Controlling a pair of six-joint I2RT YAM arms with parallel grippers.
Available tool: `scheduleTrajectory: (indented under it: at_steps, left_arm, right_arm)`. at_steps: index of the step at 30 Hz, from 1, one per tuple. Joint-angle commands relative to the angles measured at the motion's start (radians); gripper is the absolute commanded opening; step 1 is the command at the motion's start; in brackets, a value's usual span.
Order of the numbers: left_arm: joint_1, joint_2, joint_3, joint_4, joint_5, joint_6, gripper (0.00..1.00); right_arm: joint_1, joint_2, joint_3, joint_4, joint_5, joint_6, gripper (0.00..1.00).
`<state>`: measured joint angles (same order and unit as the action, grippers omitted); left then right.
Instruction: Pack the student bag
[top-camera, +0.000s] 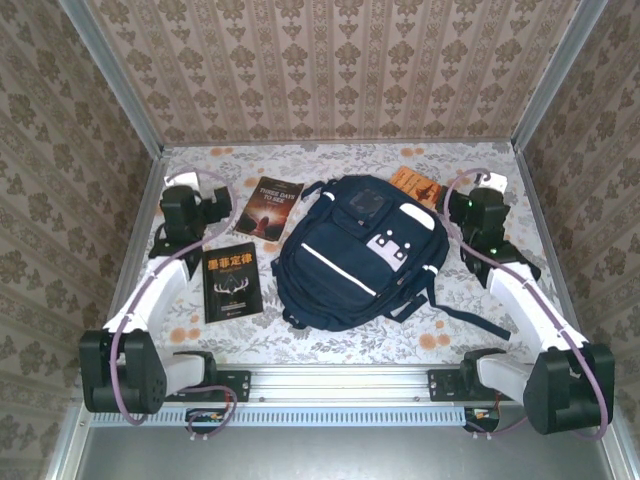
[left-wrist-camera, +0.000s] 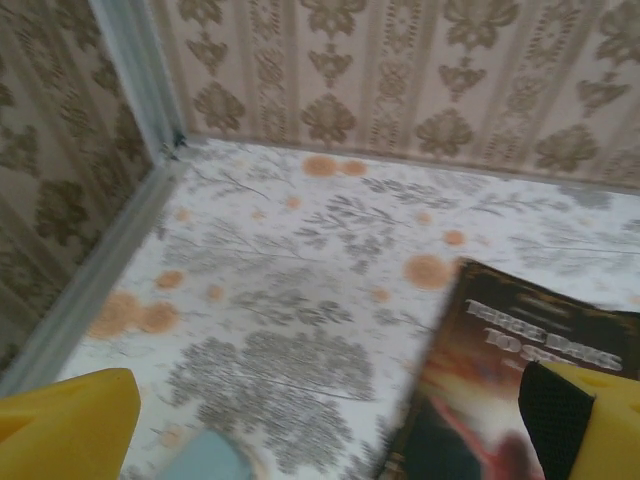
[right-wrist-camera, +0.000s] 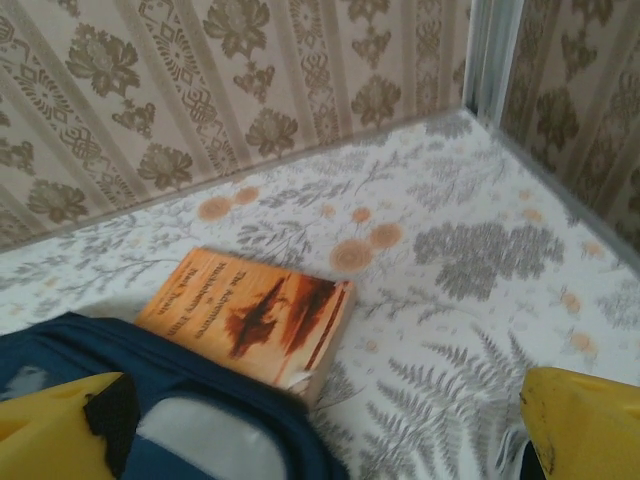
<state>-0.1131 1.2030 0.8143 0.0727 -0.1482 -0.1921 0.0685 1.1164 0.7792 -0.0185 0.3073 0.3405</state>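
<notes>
The student bag (top-camera: 355, 255), navy blue with white stripes and grey-white patches, lies flat in the middle of the table. Its edge (right-wrist-camera: 130, 350) shows at the lower left of the right wrist view. A dark brown book (top-camera: 270, 207) (left-wrist-camera: 520, 370) lies at its far left, and a black book (top-camera: 230, 282) nearer on the left. An orange book (top-camera: 415, 185) (right-wrist-camera: 250, 310) lies partly tucked under the bag's far right edge. My left gripper (top-camera: 205, 205) (left-wrist-camera: 330, 415) hangs open just left of the brown book. My right gripper (top-camera: 465, 205) (right-wrist-camera: 320, 420) is open beside the orange book, holding nothing.
Patterned walls close in the flowered tabletop (top-camera: 330, 345) on three sides, with metal corner posts (left-wrist-camera: 135, 75) (right-wrist-camera: 490, 55) at the back. The bag's dark straps (top-camera: 465, 315) trail towards the right arm. A rail (top-camera: 340, 385) runs along the near edge.
</notes>
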Motion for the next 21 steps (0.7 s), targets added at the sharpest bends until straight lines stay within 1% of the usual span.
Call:
scheduleTrajectory:
  at_steps: [1, 3, 4, 6, 8, 11, 13, 14, 19, 21]
  left_arm:
    - [-0.056, 0.009, 0.108, -0.369, 0.096, -0.161, 1.0]
    - [-0.093, 0.023, 0.156, -0.443, 0.155, -0.184, 1.0]
    - [-0.115, 0.027, 0.168, -0.465, 0.17, -0.204, 1.0]
    - [-0.158, 0.029, 0.163, -0.457, 0.237, -0.214, 1.0]
    - [-0.214, 0.035, 0.149, -0.428, 0.287, -0.239, 0.99]
    - [-0.301, 0.073, 0.122, -0.333, 0.392, -0.244, 0.87]
    - [-0.37, 0.115, 0.117, -0.299, 0.394, -0.235, 0.84]
    - [-0.401, 0.15, 0.129, -0.306, 0.387, -0.23, 0.81]
    - [-0.479, 0.322, 0.225, -0.361, 0.392, -0.247, 0.7]
    - [-0.502, 0.381, 0.259, -0.37, 0.406, -0.255, 0.68]
  right_arm:
    - [0.008, 0.003, 0.056, -0.425, -0.161, 0.189, 1.0]
    - [0.013, 0.01, 0.061, -0.479, -0.268, 0.233, 1.0]
    - [0.018, 0.013, 0.061, -0.506, -0.3, 0.258, 0.99]
    - [0.031, 0.014, 0.045, -0.55, -0.314, 0.32, 0.98]
    - [0.043, 0.014, 0.016, -0.536, -0.348, 0.345, 0.95]
    - [0.061, 0.032, -0.017, -0.525, -0.344, 0.405, 0.93]
    - [0.074, 0.057, -0.033, -0.456, -0.383, 0.436, 0.9]
    - [0.086, 0.074, -0.039, -0.437, -0.398, 0.449, 0.89]
    - [0.158, 0.167, -0.031, -0.396, -0.41, 0.477, 0.85]
    - [0.171, 0.203, -0.025, -0.396, -0.399, 0.484, 0.85]
